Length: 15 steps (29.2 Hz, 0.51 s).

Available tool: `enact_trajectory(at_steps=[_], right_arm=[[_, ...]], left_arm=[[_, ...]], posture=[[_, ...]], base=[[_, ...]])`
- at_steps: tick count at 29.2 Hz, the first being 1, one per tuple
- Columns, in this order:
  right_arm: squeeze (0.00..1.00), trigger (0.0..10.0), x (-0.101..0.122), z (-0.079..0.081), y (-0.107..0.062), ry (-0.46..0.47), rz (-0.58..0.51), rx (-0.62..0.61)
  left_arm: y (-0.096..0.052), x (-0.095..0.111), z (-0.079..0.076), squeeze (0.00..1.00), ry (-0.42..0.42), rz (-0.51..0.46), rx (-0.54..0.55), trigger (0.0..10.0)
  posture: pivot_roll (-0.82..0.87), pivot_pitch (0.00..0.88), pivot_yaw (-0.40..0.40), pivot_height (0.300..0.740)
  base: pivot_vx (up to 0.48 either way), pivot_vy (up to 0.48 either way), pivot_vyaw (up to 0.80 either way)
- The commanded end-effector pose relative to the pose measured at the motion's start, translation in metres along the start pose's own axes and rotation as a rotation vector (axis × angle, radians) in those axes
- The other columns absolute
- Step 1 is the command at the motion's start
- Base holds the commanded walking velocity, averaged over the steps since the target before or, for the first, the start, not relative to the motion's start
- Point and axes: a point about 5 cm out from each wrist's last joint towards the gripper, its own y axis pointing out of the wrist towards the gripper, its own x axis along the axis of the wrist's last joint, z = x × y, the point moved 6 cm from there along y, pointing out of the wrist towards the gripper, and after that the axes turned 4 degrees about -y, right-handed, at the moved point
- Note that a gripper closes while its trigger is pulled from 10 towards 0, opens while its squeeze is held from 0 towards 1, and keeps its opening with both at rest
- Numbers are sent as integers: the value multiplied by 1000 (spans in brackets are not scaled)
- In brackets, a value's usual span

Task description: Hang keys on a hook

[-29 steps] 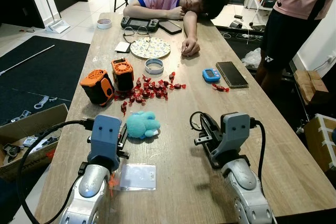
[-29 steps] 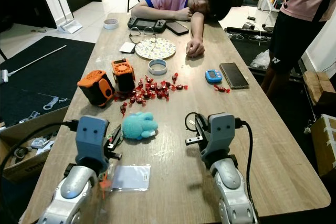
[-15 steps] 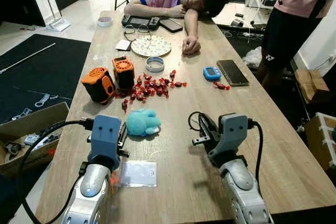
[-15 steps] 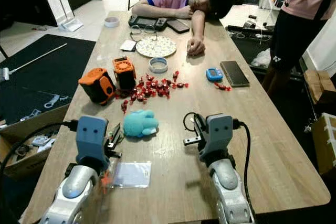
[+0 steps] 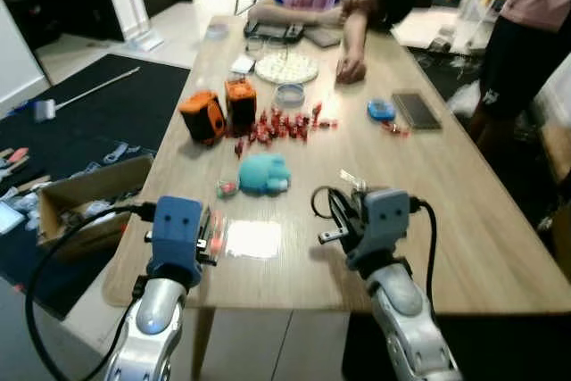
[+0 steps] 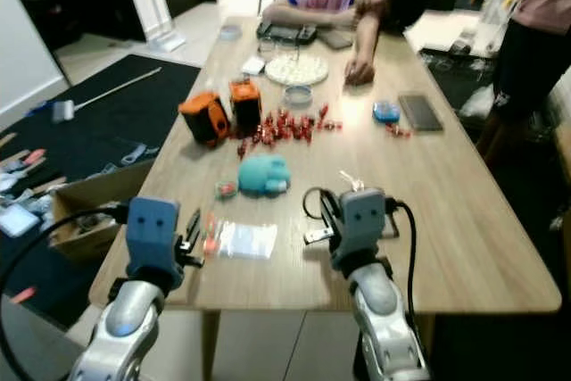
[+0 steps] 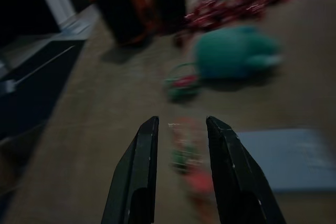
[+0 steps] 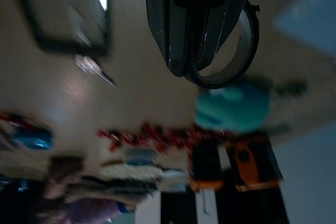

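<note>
A long wooden bench (image 5: 464, 220) is seen stretching ahead of the jaws. Left of them, a dark rug (image 5: 80, 131) is laid over pale tiled floor (image 5: 178, 28). A cardboard box (image 5: 85, 198) is set beside the bench.

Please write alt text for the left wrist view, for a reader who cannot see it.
Blurred and dim: the left gripper, fingers apart, points over a wooden table toward a teal plush toy. A clear plastic bag lies beside it, and red candies and two orange-black devices lie beyond.

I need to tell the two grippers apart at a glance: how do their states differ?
The left gripper has its fingers parted and holds nothing, while the right gripper is shut on a black ring. The left hovers at the table's near edge, the right farther in. Both point toward the teal plush.
</note>
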Motion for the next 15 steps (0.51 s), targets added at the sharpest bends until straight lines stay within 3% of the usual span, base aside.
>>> enact_trajectory(at_steps=[1, 13, 15], right_arm=[[0, 10000, -3, 3, -2, 4, 5, 2], [0, 10000, -4, 5, -1, -10, 6, 19], [0, 10000, -4, 7, 0, -11, 5, 26]], left_arm=[[-1, -4, 2, 0, 14, 12, 7, 10000], [-1, -5, 1, 0, 14, 15, 9, 10000], [-1, -6, 2, 0, 14, 16, 10, 10000]], posture=[[81, 159, -17, 740], [84, 160, -20, 740], [86, 158, -21, 740]], base=[[-409, 0, 0], [-407, 0, 0], [-405, 0, 488]])
